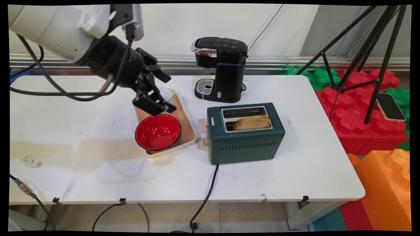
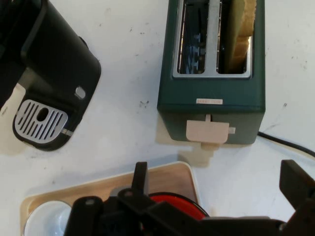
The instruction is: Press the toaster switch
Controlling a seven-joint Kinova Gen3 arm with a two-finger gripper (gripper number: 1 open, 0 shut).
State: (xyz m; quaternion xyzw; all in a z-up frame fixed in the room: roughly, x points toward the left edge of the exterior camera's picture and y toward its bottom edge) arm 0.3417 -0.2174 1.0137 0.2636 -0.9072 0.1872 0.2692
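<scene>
My black two-finger gripper: fingers spread wide, holding nothing | position: above far rim of red round bowl | bowl on wooden tray, near end.

Bright even lighting, soft faint shadows; main view sharp, edges bowed; hand view slightly soft

white table | wooden tray | green toaster | black coffee machine
</scene>
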